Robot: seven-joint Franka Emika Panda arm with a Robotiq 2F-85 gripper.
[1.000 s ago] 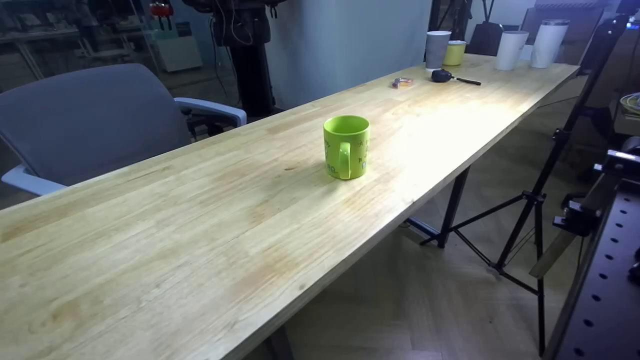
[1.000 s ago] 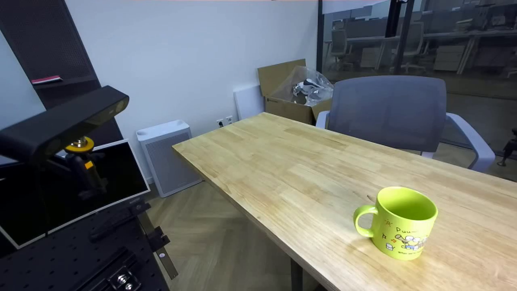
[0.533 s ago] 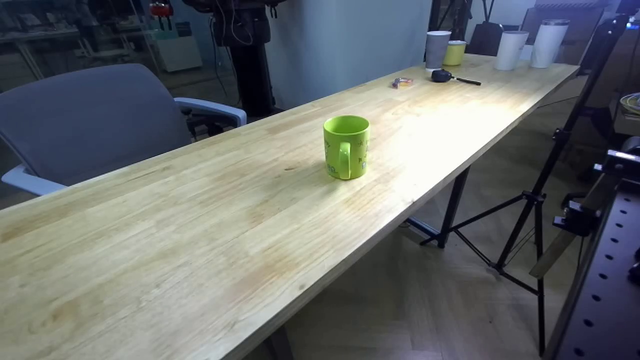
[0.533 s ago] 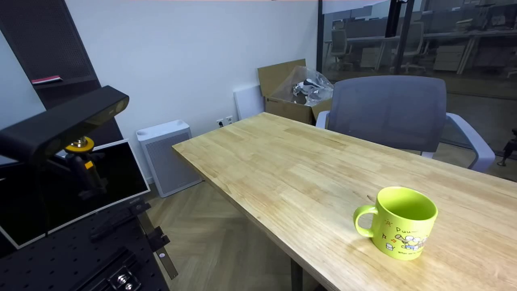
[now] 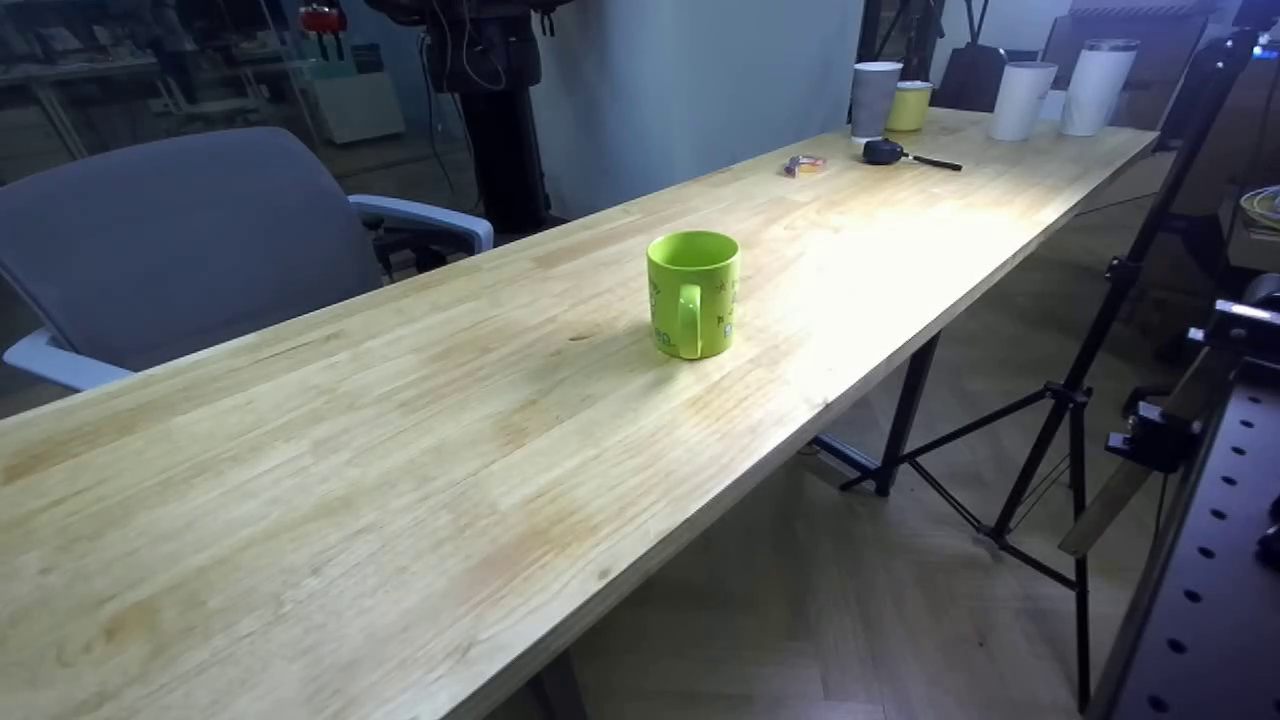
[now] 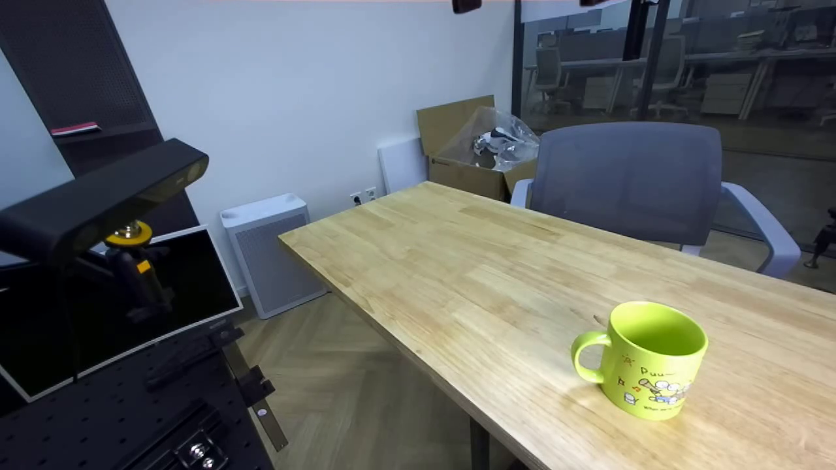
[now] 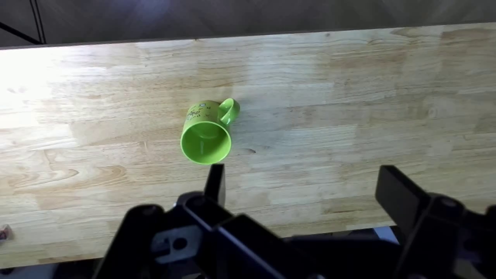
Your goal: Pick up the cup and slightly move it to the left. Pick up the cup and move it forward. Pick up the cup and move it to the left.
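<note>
The lime-green cup (image 5: pixel 692 296) stands upright on the wooden table in both exterior views; it also shows in an exterior view (image 6: pixel 655 365) with its loop handle and printed drawings. In the wrist view the cup (image 7: pixel 207 131) lies above the left finger, its handle towards the upper right. My gripper (image 7: pixel 303 167) is wide open, with only bare wood showing between its fingers. Its two dark fingertips also show at the top edge of an exterior view (image 6: pixel 529 4), high above the table and apart from the cup.
The long wooden table (image 5: pixel 400 500) holds a grey cup (image 5: pixel 873 105), a yellowish cup (image 5: pixel 909 108), white cups (image 5: pixel 1022 105) and a dark strapped object (image 5: pixel 882 152) at its far end. A chair (image 6: pixel 627 183) stands along one side. A black camera (image 6: pixel 104 189) stands beside the table.
My gripper's fingertips have come down into the top edge of an exterior view, where almost nothing of them showed before. The cup has not moved.
</note>
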